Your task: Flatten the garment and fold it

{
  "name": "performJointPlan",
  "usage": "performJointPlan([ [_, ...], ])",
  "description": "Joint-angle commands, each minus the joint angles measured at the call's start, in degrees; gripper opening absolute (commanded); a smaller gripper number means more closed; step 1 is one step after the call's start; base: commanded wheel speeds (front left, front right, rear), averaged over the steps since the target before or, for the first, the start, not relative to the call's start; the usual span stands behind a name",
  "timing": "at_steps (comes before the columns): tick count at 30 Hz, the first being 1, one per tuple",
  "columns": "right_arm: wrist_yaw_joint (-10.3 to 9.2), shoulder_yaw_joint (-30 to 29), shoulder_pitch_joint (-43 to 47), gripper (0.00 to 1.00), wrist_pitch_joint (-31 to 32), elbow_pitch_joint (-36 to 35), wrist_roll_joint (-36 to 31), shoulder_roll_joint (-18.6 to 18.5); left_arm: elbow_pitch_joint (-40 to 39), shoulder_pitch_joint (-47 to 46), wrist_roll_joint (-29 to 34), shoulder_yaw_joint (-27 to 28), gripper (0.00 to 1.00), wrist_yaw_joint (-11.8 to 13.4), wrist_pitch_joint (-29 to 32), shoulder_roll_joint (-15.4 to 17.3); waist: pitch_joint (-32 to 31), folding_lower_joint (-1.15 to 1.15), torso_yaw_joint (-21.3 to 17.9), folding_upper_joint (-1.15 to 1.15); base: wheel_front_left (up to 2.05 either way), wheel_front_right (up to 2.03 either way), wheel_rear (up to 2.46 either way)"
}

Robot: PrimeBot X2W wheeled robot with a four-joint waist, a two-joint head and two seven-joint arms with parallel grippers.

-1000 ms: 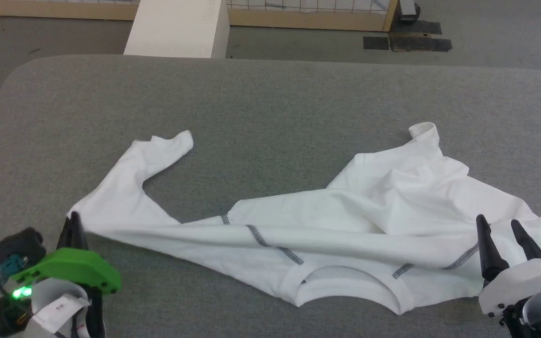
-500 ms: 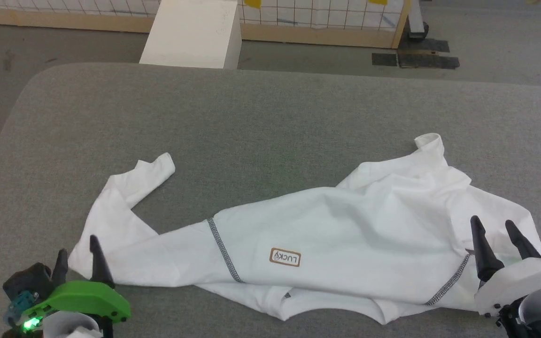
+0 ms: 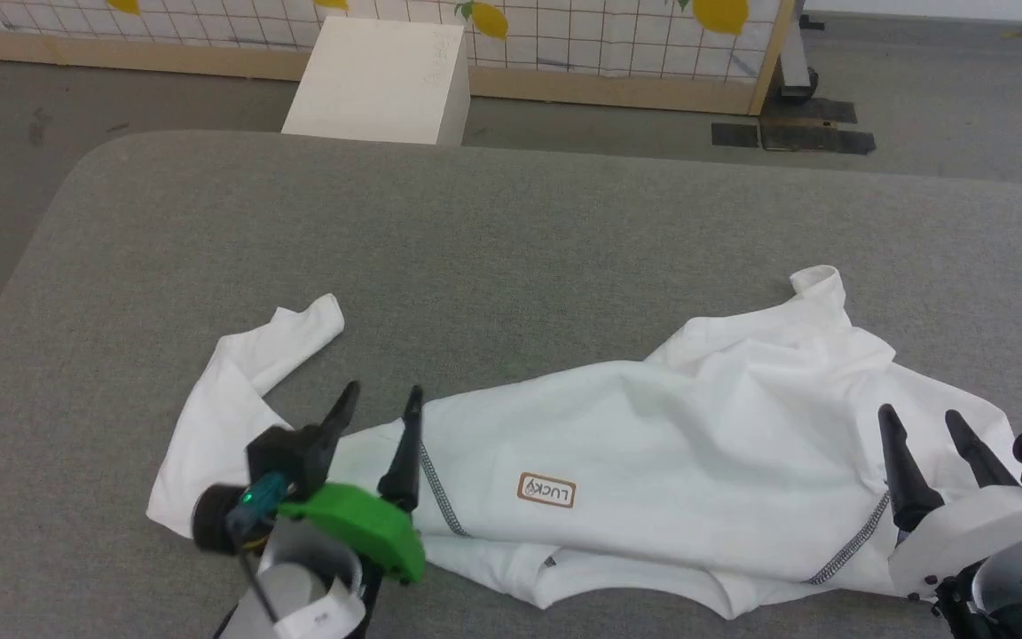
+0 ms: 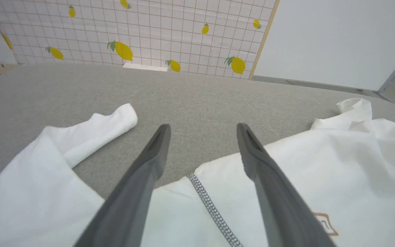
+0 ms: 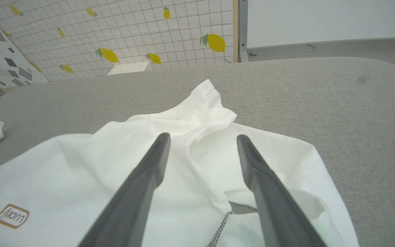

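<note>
Since a second ago my left gripper (image 3: 383, 389) has released the left edge of the garment (image 3: 653, 444) and swung in from seven o'clock toward the middle of my head view. The head camera has tilted up as well, so everything sits lower in the picture. The cloth that was pulled taut now lies slack, with a small brown-framed label (image 3: 546, 490) facing up.

Nearest me, the left gripper's fingers are spread wide with nothing between them. They straddle the far end of a grey zigzag seam (image 3: 440, 493), and they are well above the fabric, not touching it. At four o'clock my right gripper (image 3: 918, 413) also has its fingers parted and empty, pointing to twelve over the garment's right end.

The garment stretches across the near half of the grey table (image 3: 511, 248), from eight o'clock to four o'clock, rumpled and partly doubled over along its near edge. One sleeve (image 3: 298, 324) bends away at nine o'clock and a rolled cuff (image 3: 817, 284) sticks up at two o'clock.

Beyond the table's far edge, at eleven o'clock, a white box (image 3: 378, 80) stands on the floor. Behind it is a gridded screen with yellow lemons (image 3: 609, 35), and dark mats (image 3: 795, 138) lie at one o'clock
</note>
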Motion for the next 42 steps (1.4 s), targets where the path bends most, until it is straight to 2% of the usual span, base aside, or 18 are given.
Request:
performJointPlan([
  [1, -0.08, 0.4, 0.3, 1.0, 0.1, -0.3, 0.2, 0.0, 1.4, -3.6, 1.4, -1.6, 1.0, -0.7, 1.9, -0.4, 0.6, 0.0, -0.6, 0.0, 0.0, 0.0, 0.0],
  [8, -0.08, 1.1, -0.7, 1.0, -0.2, -0.7, 1.0, 0.0, 11.0, -16.3, 3.0, -8.5, 1.0, -3.6, 15.5, -1.1, 3.3, 0.0, -4.2, 0.0, 0.0, 0.0, 0.0],
  [12, -0.08, 1.5, -1.6, 1.0, -1.0, 0.2, 1.7, 0.0, 16.3, -22.1, 1.8, -12.8, 1.0, -5.0, 27.3, 0.3, 5.3, 0.0, -7.2, 0.0, 0.0, 0.0, 0.0],
  [18, -0.08, 1.5, -2.3, 1.0, -2.6, 1.9, 2.5, 0.0, 19.7, -25.7, -3.6, -18.7, 1.0, -5.4, 45.7, 4.1, 7.6, 0.0, -10.4, 0.0, 0.0, 0.0, 0.0],
  [19, -0.08, 1.5, -2.4, 1.0, -2.9, 2.3, 2.7, 0.0, 19.7, -25.9, -4.9, -19.5, 0.83, -5.4, 48.4, 4.9, 7.8, 0.0, -10.8, 0.0, 0.0, 0.0, 0.0],
  [21, -0.08, 1.6, -2.7, 1.0, -3.4, 2.7, 2.9, 0.0, 18.7, -26.2, -6.6, -21.0, 0.0, -5.4, 51.3, 6.5, 8.3, 0.0, -11.3, 0.0, 0.0, 0.0, 0.0],
  [23, -0.08, 1.7, -3.1, 1.0, -3.7, 3.1, 3.0, 0.0, 17.1, -26.7, -7.6, -21.0, 0.0, -5.4, 50.4, 8.0, 8.8, 0.0, -11.6, 0.0, 0.0, 0.0, 0.0],
  [26, -0.08, 1.7, -3.8, 1.0, -4.2, 3.4, 3.1, 0.0, 15.7, -27.9, -7.1, -19.6, 0.0, -5.2, 45.3, 10.1, 9.4, 0.0, -11.7, 0.0, 0.0, 0.0, 0.0],
  [29, -0.08, 1.9, -4.5, 1.0, -4.6, 3.5, 3.2, 0.0, 15.8, -29.8, -5.4, -16.7, 0.0, -2.3, 37.1, 12.0, 10.0, 0.0, -11.7, 0.0, 0.0, 0.0, 0.0],
  [35, -0.08, 2.7, -5.5, 1.0, -4.7, 3.8, 3.1, 0.0, 20.0, -33.3, -4.2, -10.9, 0.0, 4.2, 24.5, 13.4, 10.6, 0.0, -11.2, 0.0, 0.0, 0.0, 0.0],
  [36, -0.08, 2.8, -5.7, 1.0, -4.7, 3.9, 3.1, 0.0, 21.0, -33.7, -4.3, -10.1, 0.0, 4.9, 22.8, 13.6, 10.7, 0.0, -11.1, 0.0, 0.0, 0.0, 0.0],
  [39, -0.08, 3.1, -5.9, 1.0, -4.6, 4.0, 2.9, 0.0, 23.2, -34.1, -5.6, -8.5, 0.0, 4.6, 18.7, 13.3, 10.7, 0.0, -10.8, 0.0, 0.0, 0.0, 0.0],
  [40, -0.08, 3.1, -5.9, 1.0, -4.6, 4.1, 2.9, 0.0, 23.9, -34.1, -6.3, -7.7, 0.39, 4.5, 16.9, 13.1, 10.6, 0.0, -10.6, 0.0, 0.0, 0.0, 0.0],
  [41, -0.08, 3.1, -5.9, 1.0, -4.5, 4.2, 2.8, 0.0, 24.4, -33.9, -6.8, -7.2, 0.97, 4.4, 15.7, 13.0, 10.6, 0.0, -10.5, 0.0, 0.0, 0.0, 0.0],
  [42, -0.08, 3.0, -5.9, 1.0, -4.5, 4.3, 2.8, 0.0, 25.0, -33.6, -7.3, -6.8, 1.0, 4.2, 14.2, 12.7, 10.3, 0.0, -10.2, 0.0, 0.0, 0.0, 0.0],
])
